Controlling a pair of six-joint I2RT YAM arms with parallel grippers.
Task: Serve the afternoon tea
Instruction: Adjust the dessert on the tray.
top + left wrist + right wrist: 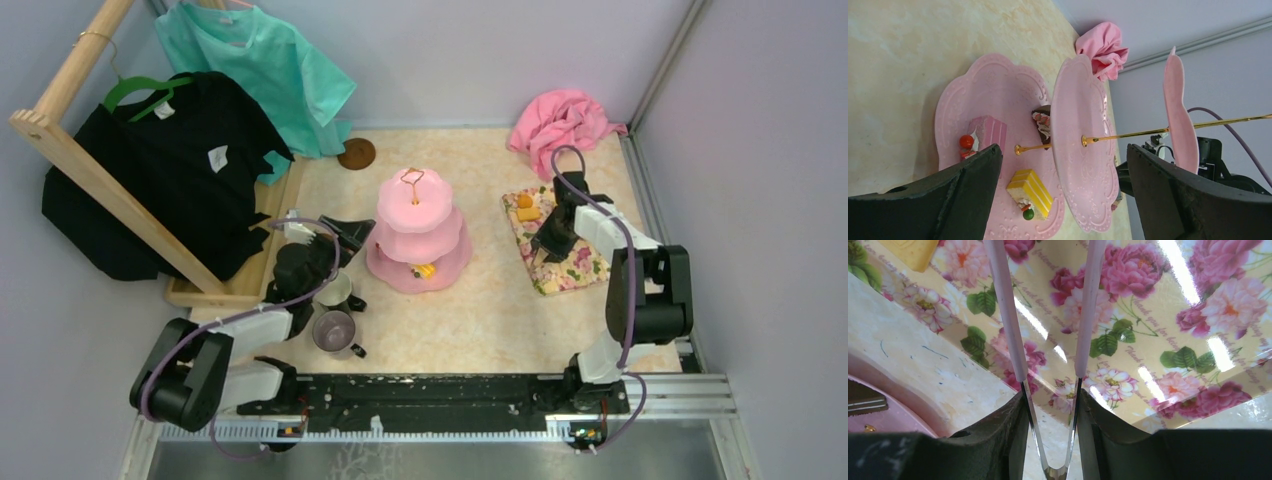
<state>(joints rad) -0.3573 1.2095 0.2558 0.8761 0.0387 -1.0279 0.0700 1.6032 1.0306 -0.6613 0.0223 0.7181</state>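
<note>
A pink three-tier cake stand (415, 240) with a gold loop (411, 180) is set upright near the middle of a pale marbled tabletop (470, 320). On its bottom tier a pink cake slice (988, 132), a yellow cake slice (1030, 192) and a brown cake slice (1042, 120) are seen. The left jaws are spread wide and nothing is held; their dark fingers (968, 180) are pointed at the stand from its left side, apart from it. Nearer the arm bases, a white mug (335, 290) and a grey-purple mug (335, 330) are placed side by side. A brown round saucer (356, 153) is laid at the far edge, beside a teal shirt (270, 70) and a black shirt (150, 190) on hangers. To the right of the stand a floral mat (580, 265) is laid flat, with orange and yellow snacks (525, 207) at its far corner. The right jaws are positioned over the mat and are closed on the metal arms of pink-tipped tongs (1008, 315); the tong tips are apart, with nothing between them. A pink cloth (560, 120) is bunched in the far right corner.
</note>
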